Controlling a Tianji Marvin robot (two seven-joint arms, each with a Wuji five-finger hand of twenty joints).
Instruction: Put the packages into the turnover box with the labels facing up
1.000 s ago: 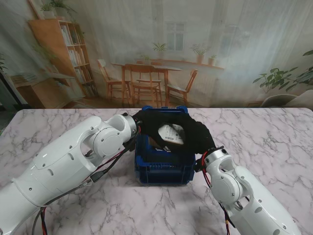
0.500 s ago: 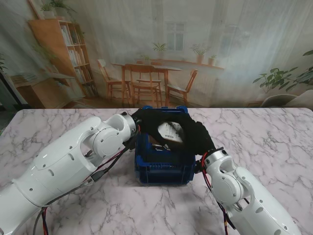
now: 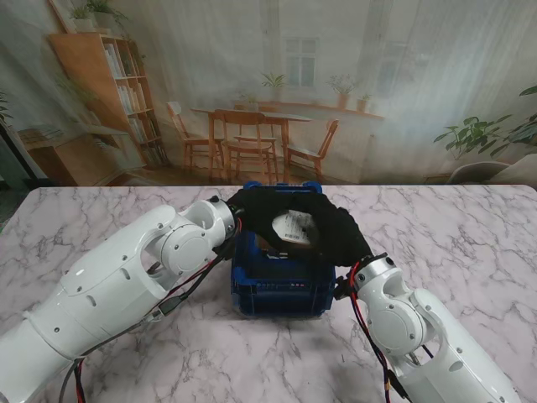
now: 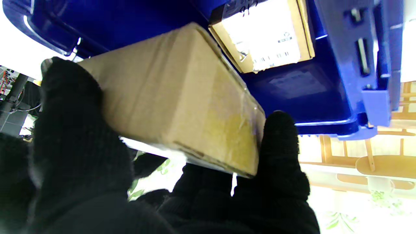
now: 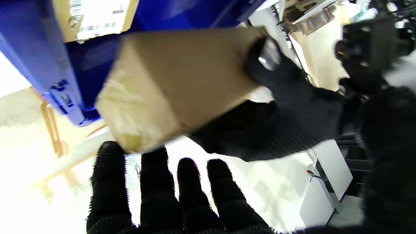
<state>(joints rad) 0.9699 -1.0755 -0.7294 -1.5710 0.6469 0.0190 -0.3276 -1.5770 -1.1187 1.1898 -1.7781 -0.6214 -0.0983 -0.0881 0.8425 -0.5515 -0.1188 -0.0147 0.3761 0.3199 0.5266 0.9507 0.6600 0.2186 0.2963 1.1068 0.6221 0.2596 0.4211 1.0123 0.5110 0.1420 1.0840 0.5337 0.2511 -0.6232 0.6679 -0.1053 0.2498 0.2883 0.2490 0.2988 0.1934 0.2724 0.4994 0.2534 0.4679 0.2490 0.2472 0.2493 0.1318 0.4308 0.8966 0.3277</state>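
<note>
- Plainly, both gloved hands meet over the open top of the blue turnover box [image 3: 281, 281], which stands on the marble table [image 3: 470, 235] between the two arms; the cardboard package [image 4: 175, 107] hangs between them above the box mouth, so it can go straight down.
- The left hand [image 4: 107, 182] is closed on the package, thumb on one face and a finger against its end; this clamp seems to carry the weight.
- The right hand [image 3: 336, 231] has its fingers [image 5: 156, 191] stretched out side by side, their tips at the package's lower corner; it reads as an opening hand moving off rather than a grasp, likely leaving the package to the left hand.
- In the stand's view the white label [image 3: 294, 228] faces up, as the task asks; the package is tilted, not level.
- Another labelled package [image 4: 266, 35] already lies on the box floor, label up; the held one probably has to settle beside or upon it.
- I judge the lowering not yet finished.
</note>
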